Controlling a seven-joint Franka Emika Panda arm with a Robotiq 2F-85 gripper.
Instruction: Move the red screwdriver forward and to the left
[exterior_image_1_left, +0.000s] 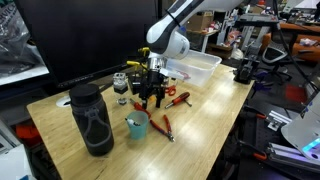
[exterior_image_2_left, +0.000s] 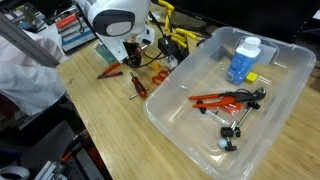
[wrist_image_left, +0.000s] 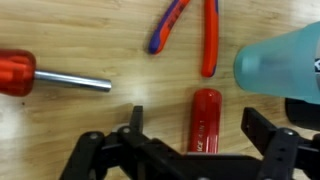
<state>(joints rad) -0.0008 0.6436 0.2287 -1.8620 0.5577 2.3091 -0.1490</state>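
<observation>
Wooden table (exterior_image_1_left: 210, 125), exterior view: gripper (exterior_image_1_left: 152, 98) low over scattered tools, teal cup (exterior_image_1_left: 137, 125) near. Exterior view: gripper (exterior_image_2_left: 135, 62) near clear bin (exterior_image_2_left: 200, 140); jaw gap unreadable here. Wrist view: jaws wide, fingers (wrist_image_left: 135, 125) either side of red screwdriver (wrist_image_left: 205, 118), not touching it; screwdriver flat on wood, teal cup just beside.

A teal cup (exterior_image_1_left: 137, 126) on the wooden table (exterior_image_1_left: 215, 125), near the pincer (exterior_image_1_left: 150, 99).
</observation>
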